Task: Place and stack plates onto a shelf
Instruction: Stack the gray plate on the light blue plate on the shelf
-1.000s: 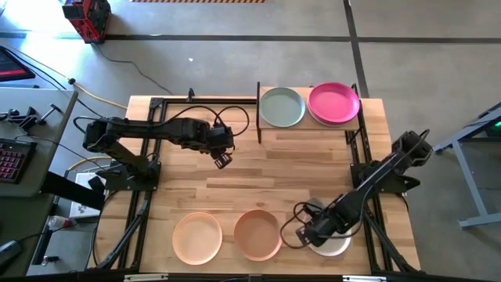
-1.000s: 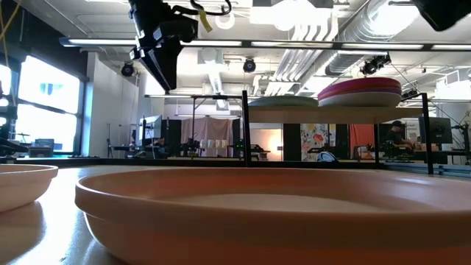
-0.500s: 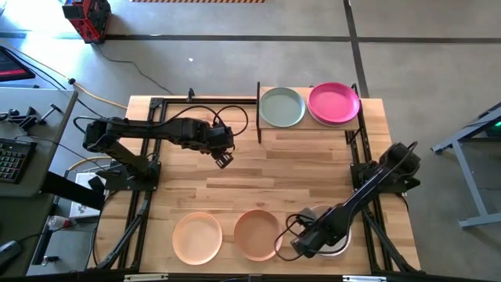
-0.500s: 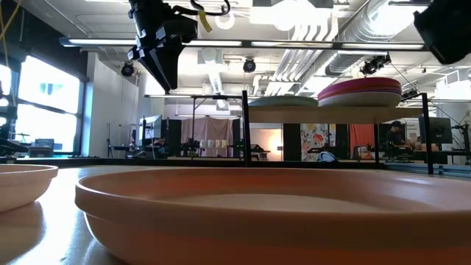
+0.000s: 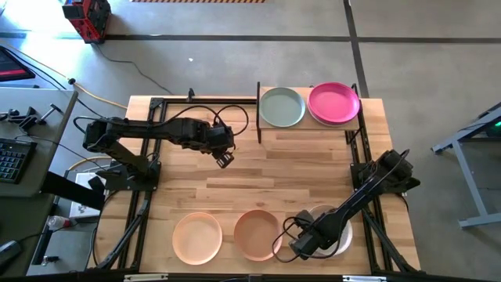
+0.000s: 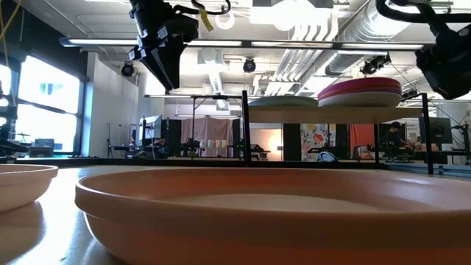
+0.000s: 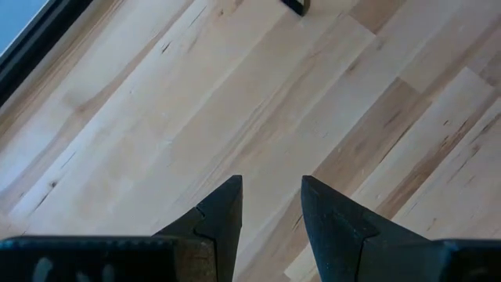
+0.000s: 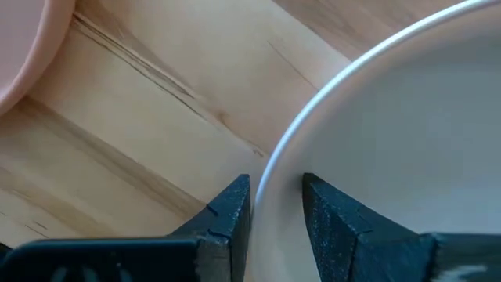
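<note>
A cream plate (image 5: 337, 229) lies flat on the table at the near right. My right gripper (image 5: 300, 247) points down at its left rim (image 8: 291, 141), open, one finger outside the rim and one over the plate's inside (image 8: 275, 184). Left of it lie a terracotta plate (image 5: 257, 233) and a peach plate (image 5: 197, 238), both on their bases. On the shelf (image 5: 308, 126) at the far edge rest a pale blue-green plate (image 5: 282, 107) and a magenta plate (image 5: 334, 103). My left gripper (image 5: 224, 160) hangs open above the bare table middle (image 7: 272, 184).
The shelf's black posts (image 5: 259, 113) stand at the far edge, and black frame rails (image 5: 139, 205) run along both table sides. Bare wood (image 5: 266, 176) spans the table's middle between the shelf and the near row of plates. A cable (image 5: 293, 227) loops beside my right gripper.
My right gripper has sunk and moved toward the table's near edge, coming down over the cream plate's left rim. My left gripper has kept still. No plate has moved.
</note>
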